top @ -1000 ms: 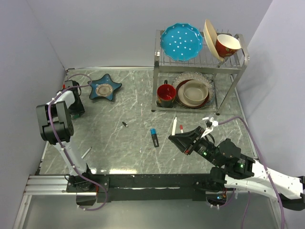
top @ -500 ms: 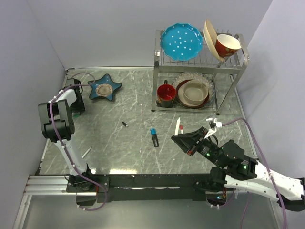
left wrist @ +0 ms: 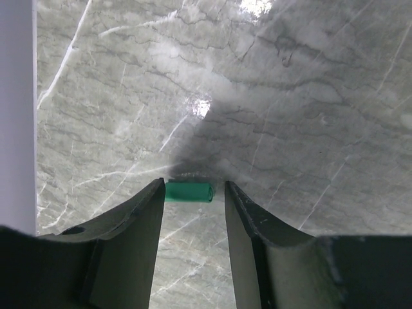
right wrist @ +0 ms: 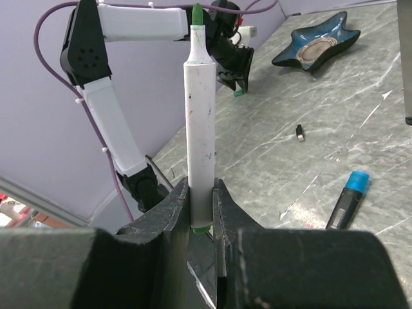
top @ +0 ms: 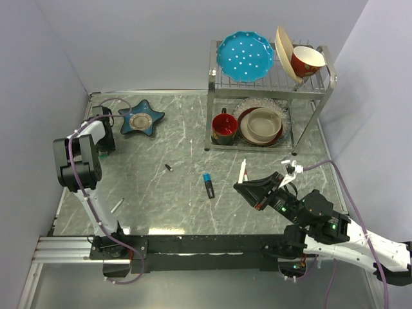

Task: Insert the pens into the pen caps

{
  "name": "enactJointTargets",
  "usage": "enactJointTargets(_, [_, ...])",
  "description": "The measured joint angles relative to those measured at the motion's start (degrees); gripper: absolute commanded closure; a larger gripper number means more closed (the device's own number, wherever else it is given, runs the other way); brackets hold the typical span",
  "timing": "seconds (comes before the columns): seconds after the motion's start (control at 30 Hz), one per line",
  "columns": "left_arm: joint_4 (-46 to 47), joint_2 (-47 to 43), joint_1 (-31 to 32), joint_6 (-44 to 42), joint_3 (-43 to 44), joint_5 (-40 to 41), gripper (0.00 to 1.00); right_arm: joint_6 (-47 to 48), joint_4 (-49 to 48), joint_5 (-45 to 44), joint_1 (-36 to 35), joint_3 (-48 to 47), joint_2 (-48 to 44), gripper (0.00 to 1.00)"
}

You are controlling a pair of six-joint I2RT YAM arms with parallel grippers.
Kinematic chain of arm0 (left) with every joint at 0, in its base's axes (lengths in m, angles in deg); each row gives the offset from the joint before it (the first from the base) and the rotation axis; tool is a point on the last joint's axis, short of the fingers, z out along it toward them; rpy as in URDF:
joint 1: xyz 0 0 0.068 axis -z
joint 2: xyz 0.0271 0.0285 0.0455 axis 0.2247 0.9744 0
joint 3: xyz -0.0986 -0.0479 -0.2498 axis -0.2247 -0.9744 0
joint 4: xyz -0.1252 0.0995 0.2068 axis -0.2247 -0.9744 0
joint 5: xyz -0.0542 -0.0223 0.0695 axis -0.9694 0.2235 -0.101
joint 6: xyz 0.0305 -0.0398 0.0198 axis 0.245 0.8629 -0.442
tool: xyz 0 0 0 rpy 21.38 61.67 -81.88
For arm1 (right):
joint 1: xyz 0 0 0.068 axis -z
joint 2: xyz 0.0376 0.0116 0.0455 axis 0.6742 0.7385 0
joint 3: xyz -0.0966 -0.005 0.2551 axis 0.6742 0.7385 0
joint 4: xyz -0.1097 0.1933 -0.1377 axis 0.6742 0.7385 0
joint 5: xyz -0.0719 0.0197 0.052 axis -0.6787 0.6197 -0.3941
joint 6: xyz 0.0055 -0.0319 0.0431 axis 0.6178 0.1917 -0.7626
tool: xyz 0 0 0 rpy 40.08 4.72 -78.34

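Observation:
A teal pen cap lies on the table between the tips of my open left gripper, touching the left finger. That gripper is at the left side of the table. My right gripper is shut on a white pen with a green tip, held upright above the table's right front. A black marker with a blue end lies mid-table; it also shows in the right wrist view. A small black cap lies left of it. Another thin white pen lies near the left arm.
A blue star-shaped dish sits at the back left. A metal dish rack with plates, bowls and a red mug stands at the back right. Grey walls close both sides.
My right gripper has moved a little right with the white pen. The left arm's elbow has shifted slightly toward the table.

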Motion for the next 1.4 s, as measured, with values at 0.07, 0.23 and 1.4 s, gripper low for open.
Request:
enactJointTargets(0.07, [0.74, -0.55, 0.17, 0.15, -0.87, 0.22, 0.52, -0.20, -0.02, 0.04, 0.00, 0.00, 0.00, 1.00])
enactJointTargets(0.23, [1.60, -3.06, 0.55, 0.26, -4.50, -0.24, 0.53, -0.83, -0.04, 0.59, 0.00, 0.00, -0.63, 1.00])
enactJointTargets(1.4, [0.17, -3.17, -1.25, 8.68, -4.44, -0.83, 0.55, -2.95, 2.19, 1.97, 0.00, 0.02, -4.42, 1.00])
